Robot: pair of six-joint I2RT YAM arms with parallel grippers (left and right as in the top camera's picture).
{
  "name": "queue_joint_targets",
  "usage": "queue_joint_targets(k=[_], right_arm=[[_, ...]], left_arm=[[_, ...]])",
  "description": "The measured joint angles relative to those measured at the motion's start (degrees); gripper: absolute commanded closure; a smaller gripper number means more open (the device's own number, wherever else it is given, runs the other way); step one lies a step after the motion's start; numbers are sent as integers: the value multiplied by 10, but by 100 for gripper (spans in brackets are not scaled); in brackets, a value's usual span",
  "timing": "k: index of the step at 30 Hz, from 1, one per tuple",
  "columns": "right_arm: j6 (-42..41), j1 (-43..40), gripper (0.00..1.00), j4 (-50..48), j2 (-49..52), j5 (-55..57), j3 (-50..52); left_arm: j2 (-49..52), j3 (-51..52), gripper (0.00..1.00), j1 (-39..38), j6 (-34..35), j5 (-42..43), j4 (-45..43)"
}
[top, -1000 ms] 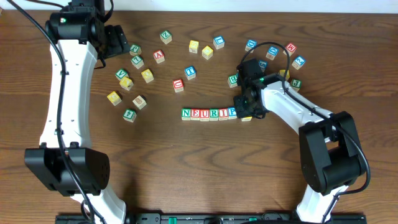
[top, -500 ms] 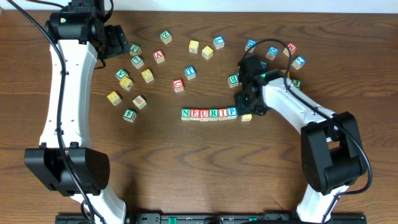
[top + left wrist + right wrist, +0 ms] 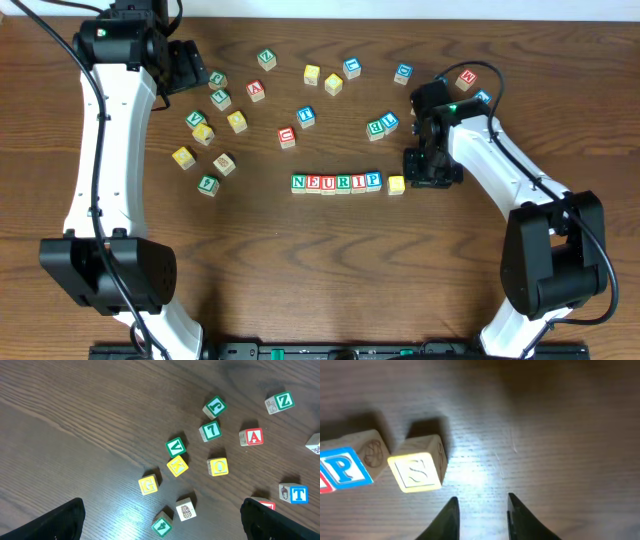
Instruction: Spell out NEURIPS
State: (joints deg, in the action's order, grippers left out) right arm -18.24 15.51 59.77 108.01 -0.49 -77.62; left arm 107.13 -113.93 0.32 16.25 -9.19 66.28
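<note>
Right wrist view: right gripper [image 3: 482, 512] has its fingers parted by a narrow gap with nothing between them, only bare table [image 3: 560, 420] underneath. Just ahead and to the left sits the yellow S block [image 3: 417, 471], flat on the table, letter up, free of the fingers. There is a small gap between it and the blue P block [image 3: 345, 465], so they are near but not touching. Overhead: NEURIP row [image 3: 337, 182] reads left to right mid-table with its blocks butted together. The S block is just beside the P end, and the right gripper is just past it, on the side away from the row. Farther up the table loose blocks lie scattered: green and blue pair [image 3: 382, 124] above the row's end, blue T block [image 3: 306, 117], red A block [image 3: 256, 89], green Z block [image 3: 267, 60], and a cluster of yellow and green blocks [image 3: 203, 133] at left. At the far left the left gripper [image 3: 188, 66] hangs over that cluster, fingers [image 3: 55, 522] spread wide, holding nothing.
</note>
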Motion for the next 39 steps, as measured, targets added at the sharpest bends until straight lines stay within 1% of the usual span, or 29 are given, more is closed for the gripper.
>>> queue_joint_targets(k=[3,6,10,19,32,37,39], right_arm=[[-2,0,79,3,0,-4,17],[-4,0,80,-4,0,-13,40],[-4,5,79,-32,0,-23,63],[-5,17,76,-105,0,-30,79],[-5,20,75,-144,0,-35,81],[-6,35,84,-144,0,-38,81],[-7,41,84,-138,0,-37,80]], left_arm=[[0,0,2,0,0,0,0],[0,0,2,0,0,0,0],[0,0,2,0,0,0,0],[0,0,2,0,0,0,0],[0,0,2,0,0,0,0],[0,0,2,0,0,0,0],[0,0,2,0,0,0,0]])
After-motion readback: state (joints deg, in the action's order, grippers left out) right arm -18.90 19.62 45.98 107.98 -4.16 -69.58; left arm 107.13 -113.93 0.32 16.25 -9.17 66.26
